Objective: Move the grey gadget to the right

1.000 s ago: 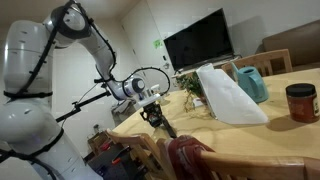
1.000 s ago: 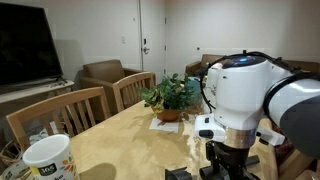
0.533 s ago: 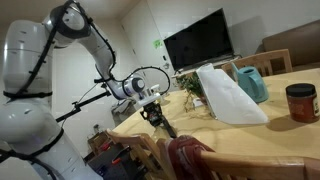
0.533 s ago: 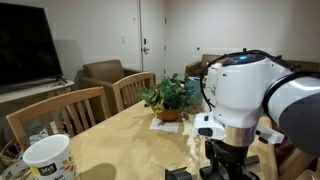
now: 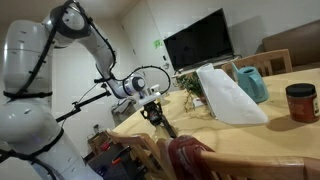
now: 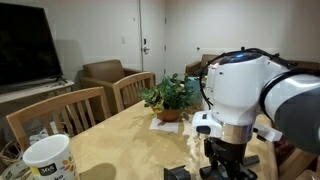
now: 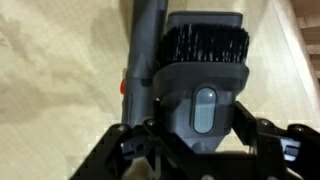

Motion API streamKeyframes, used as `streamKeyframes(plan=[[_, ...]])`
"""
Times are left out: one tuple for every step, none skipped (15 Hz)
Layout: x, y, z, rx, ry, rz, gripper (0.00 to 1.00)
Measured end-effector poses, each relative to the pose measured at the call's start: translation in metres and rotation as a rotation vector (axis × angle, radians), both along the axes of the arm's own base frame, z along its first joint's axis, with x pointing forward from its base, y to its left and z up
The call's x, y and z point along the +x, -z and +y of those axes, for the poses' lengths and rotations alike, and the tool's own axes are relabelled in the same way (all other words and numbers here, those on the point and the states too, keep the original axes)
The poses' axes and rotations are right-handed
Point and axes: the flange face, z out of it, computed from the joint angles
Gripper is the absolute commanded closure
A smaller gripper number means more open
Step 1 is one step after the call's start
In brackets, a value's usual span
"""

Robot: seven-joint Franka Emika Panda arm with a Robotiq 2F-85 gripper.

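Observation:
The grey gadget (image 7: 200, 70) is a dark grey bar-like device with a black bristle head and a pale oval button. In the wrist view it lies lengthwise between my jaws over the pale wooden table (image 7: 60, 80). My gripper (image 7: 197, 128) is shut on its body, one finger on each side. In an exterior view the gripper (image 5: 153, 112) hangs at the near end of the table, and the gadget (image 5: 164, 125) sticks out below it at a slant. In an exterior view the gripper shows below the arm's white housing, cut off by the picture's bottom edge.
A white bag (image 5: 228, 95), a teal pitcher (image 5: 252, 82) and a red jar (image 5: 300, 102) stand further along the table. A potted plant (image 6: 170, 97) and a white mug (image 6: 48, 160) are also on it. Wooden chairs (image 6: 60, 115) line the side.

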Motion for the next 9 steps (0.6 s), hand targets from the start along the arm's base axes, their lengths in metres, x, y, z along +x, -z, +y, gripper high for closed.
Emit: streamKeyframes(plan=[[0.0006,-0.0004,0.0001,-0.001,0.000,0.000,0.57],[0.0013,-0.0008,0.0003,-0.001,0.001,0.000,0.57],[0.0019,-0.0011,0.0005,-0.002,0.001,0.000,0.57],[0.0022,-0.0014,0.0007,-0.002,0.001,0.000,0.57],[0.0026,-0.0015,0.0009,-0.003,0.000,0.000,0.57],[0.0029,-0.0015,0.0011,-0.004,0.000,0.001,0.57],[0.0032,-0.0016,0.0012,-0.005,0.000,0.002,0.57],[0.0034,-0.0016,0.0014,-0.006,0.000,0.003,0.57],[0.0038,-0.0016,0.0016,-0.007,0.000,0.005,0.57]])
